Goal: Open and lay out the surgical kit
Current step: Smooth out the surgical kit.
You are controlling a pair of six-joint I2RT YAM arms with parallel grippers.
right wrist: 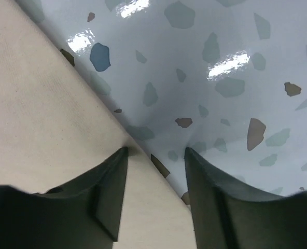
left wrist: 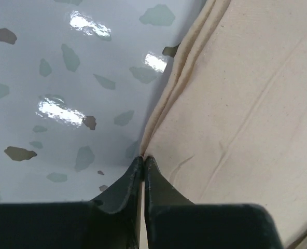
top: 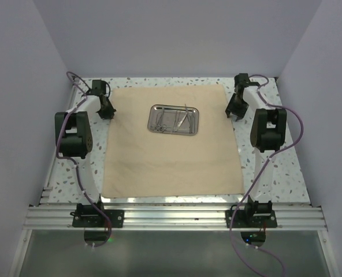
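Left pincer: the left pincer (left wrist: pixel 143 161) has its two dark fingers pressed together, clamped on the folded hem of the cloth wrap (left wrist: pixel 236 104).
Left pincer, hard to see: the fingers are cut off by the bottom of the left wrist view; only a thin sliver of beige shows between them.
Right pincer: the right pincer (right wrist: pixel 156 150) stands apart and holds nothing. One finger is over the cloth wrap (right wrist: pixel 44 114), the other over the bare table (right wrist: pixel 221 93), straddling the cloth's edge.
Right pincer, hard to see: I cannot tell whether its tips touch the surface.
Left arm: it rises from its base at the near edge, elbow high, and reaches forward. Its left pincer (top: pixel 107 109) points down at the cloth's far-left edge.
Right arm: it mirrors this pose, with the right pincer (top: pixel 234 109) at the far-right edge.
Cloth wrap: the cloth wrap (top: pixel 171 156) lies open and flat across the speckled table (top: pixel 269 173).
Tray: the tray (top: pixel 151 119) sits on the cloth's far half, between the two pincers and well apart from both.
Instruments: the instruments (top: pixel 179 120) lie inside the tray, too small to tell apart.
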